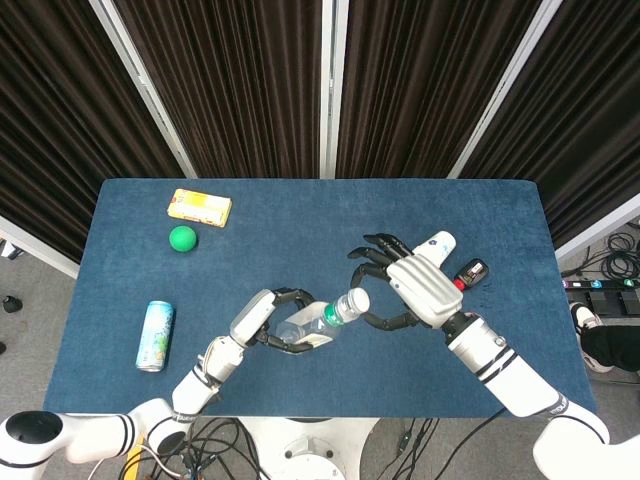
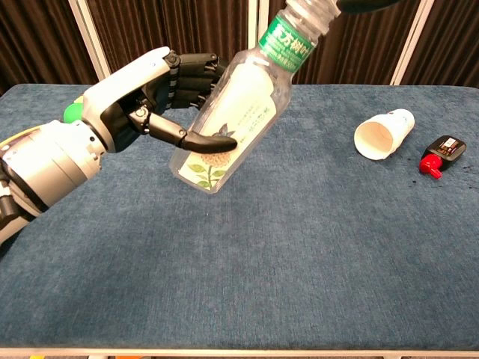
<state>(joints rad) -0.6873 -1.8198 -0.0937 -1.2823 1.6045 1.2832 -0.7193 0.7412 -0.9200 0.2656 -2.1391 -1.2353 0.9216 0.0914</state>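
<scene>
— holding anything on your side?
— yes, my left hand (image 2: 142, 90) grips the clear bottle (image 2: 232, 112) tilted above the blue worktop (image 2: 299, 262), near centre. my right hand (image 1: 420, 285) curls its fingers (image 1: 375, 255) around the bottle's top.
— and to the right?
— a paper cup (image 2: 383, 133) on its side, a small red-and-black thing (image 2: 443, 153) just beyond.

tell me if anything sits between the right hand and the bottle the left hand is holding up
Nothing visible does. The left hand grips the clear bottle tilted above the table, and the right hand is already at its cap end, fingers curled around the neck. The paper cup and the small red-and-black item lie off to the side.
</scene>
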